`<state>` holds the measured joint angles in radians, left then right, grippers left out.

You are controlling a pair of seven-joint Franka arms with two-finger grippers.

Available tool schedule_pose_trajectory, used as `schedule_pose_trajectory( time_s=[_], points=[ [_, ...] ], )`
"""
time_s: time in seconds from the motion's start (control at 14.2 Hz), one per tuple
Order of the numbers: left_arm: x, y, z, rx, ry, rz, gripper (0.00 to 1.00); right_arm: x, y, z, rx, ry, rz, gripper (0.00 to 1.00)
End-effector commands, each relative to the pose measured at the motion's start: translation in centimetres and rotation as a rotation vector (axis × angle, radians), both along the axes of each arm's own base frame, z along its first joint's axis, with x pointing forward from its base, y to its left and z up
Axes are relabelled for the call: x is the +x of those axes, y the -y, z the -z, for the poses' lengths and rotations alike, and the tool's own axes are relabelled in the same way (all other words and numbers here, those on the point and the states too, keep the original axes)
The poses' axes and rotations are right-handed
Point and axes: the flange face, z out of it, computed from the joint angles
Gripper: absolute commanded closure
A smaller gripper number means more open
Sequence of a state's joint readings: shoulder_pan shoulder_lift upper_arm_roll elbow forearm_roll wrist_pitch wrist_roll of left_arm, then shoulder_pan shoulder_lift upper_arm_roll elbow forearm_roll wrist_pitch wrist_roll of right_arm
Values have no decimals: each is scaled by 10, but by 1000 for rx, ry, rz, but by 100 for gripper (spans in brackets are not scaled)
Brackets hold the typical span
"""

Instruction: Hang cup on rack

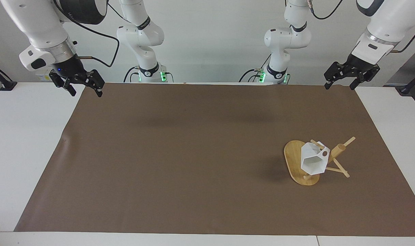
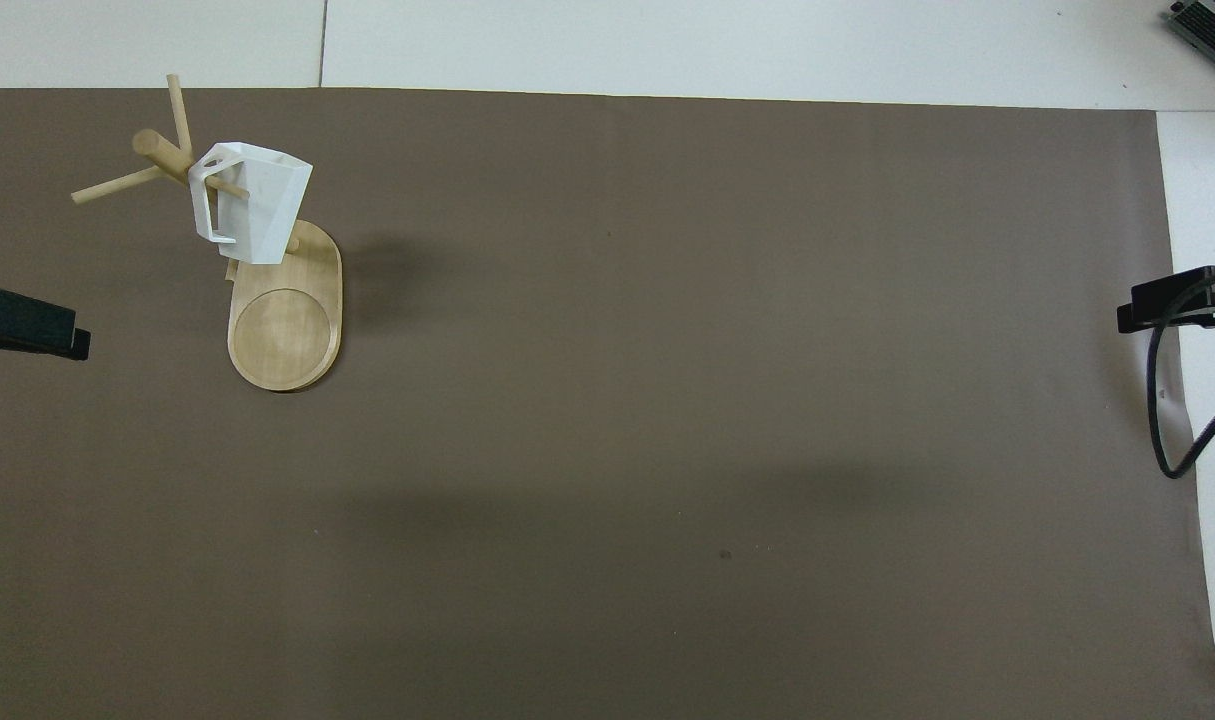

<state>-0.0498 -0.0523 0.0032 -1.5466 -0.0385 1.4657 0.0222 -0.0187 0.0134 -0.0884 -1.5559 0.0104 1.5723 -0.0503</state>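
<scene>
Small white faceted cup [image 1: 313,161] hangs by its handle on a peg of the light bamboo rack [image 1: 301,168], tilted, its hexagonal mouth facing away from the robots. Left gripper [image 1: 351,76] and right gripper [image 1: 78,83], both spread wide and empty, hover well apart from the rack.

Hanging on rack [image 1: 302,168] peg: cup [image 1: 312,161], over the base. Standing on mat [image 1: 180,153] covering counter [image 1: 26,143], toward left arm's end, well apart from both end effectors.
</scene>
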Motion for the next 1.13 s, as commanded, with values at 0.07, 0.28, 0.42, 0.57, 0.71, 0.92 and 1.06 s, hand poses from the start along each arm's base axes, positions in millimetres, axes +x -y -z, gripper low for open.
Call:
schedule_pose_trajectory(
  time_s=[0.07, 0.28, 0.42, 0.57, 0.71, 0.92, 1.06],
  points=[
    [-19, 11, -15, 23, -16, 40, 0, -7, -1, -1, -2, -10, 9, 0],
    [-23, 14, -17, 24, -19, 44, 0, -7, -1, -1, -2, -10, 9, 0],
    [-25, 13, -16, 25, -31, 43, 0, -7, -1, -1, -2, -10, 9, 0],
    [-26, 11, -15, 25, -40, 39, 0, -7, -1, -1, -2, -10, 9, 0],
    [-28, 13, -16, 26, -40, 39, 0, -7, -1, -1, -2, -10, 9, 0],
    [-26, 11, -17, 28, -31, 35, 0, -7, -1, -1, -2, -10, 9, 0],
    [-26, 10, -17, 31, -28, 35, 0, -7, -1, -1, -2, -10, 9, 0]
  ],
)
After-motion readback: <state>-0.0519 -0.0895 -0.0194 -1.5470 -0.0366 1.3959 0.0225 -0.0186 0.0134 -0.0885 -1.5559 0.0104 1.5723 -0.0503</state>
